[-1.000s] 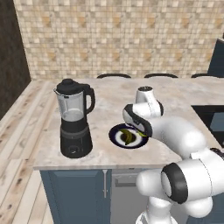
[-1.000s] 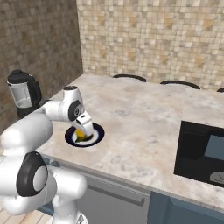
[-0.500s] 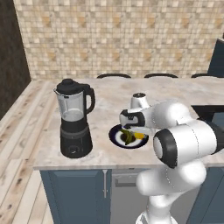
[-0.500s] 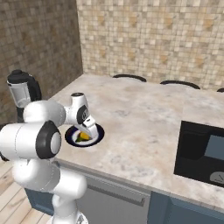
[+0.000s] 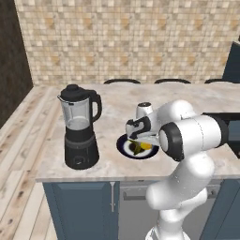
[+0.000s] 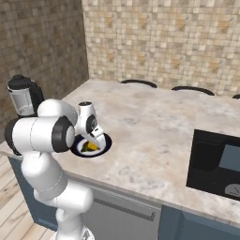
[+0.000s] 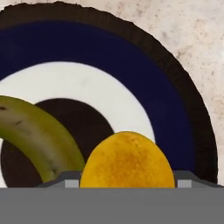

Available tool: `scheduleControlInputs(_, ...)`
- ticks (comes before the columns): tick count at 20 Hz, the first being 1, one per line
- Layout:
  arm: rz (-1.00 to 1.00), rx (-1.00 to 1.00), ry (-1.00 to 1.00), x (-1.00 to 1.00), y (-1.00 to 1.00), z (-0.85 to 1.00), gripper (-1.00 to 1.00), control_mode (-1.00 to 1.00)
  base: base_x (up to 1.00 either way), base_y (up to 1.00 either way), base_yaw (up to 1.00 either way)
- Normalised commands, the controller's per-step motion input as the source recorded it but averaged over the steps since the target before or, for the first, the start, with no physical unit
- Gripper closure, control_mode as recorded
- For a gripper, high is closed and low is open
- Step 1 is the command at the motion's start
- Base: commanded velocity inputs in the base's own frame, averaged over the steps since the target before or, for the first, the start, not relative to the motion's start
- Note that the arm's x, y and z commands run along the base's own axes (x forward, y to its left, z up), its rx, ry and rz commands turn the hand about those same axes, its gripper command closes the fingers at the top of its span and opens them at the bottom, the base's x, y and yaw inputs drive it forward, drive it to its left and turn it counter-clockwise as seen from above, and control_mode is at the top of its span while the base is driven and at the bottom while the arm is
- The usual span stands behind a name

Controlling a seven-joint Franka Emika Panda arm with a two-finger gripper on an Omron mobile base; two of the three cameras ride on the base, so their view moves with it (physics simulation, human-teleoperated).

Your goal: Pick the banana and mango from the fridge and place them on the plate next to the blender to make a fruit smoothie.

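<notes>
The mango (image 7: 127,159) is seen directly between the jaws, low against the plate (image 7: 175,113), and the banana (image 7: 41,135) lies just beside it, on the side of one jaw. Both fruits rest on the plate, which stands on the worktop (image 5: 112,101) near the blender (image 5: 79,129).

The jaws are held partly apart with the mango between them; whether they are pressing on it or are already loose cannot be told, because the tips are hidden behind the fruit. In the base views the gripper (image 5: 137,137) is seen low over the plate.

The mango looks rounded, smooth and yellow-orange, with darker orange mottling. It is judged to be light and rather firm, but slippery and able to roll, so it should be taken across its widest part. The banana is curved, dull greenish-yellow with dark marks. It is judged to be softer and easy to bruise, and is best held at its middle, across the curve.
</notes>
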Motion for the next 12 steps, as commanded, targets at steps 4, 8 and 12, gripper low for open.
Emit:
scheduleControlInputs(4,0.0,0.0,-0.06,-0.02,0.0,0.03,-1.0,-1.0,0.0,0.0,0.0)
scheduleControlInputs(8,-0.01,0.0,-0.04,-0.36,0.0,0.36,-1.0,-1.0,0.0,0.0,0.0)
scheduleControlInputs(12,-0.04,-0.01,-0.1,-0.54,0.0,0.61,-1.0,-1.0,0.0,0.0,0.0)
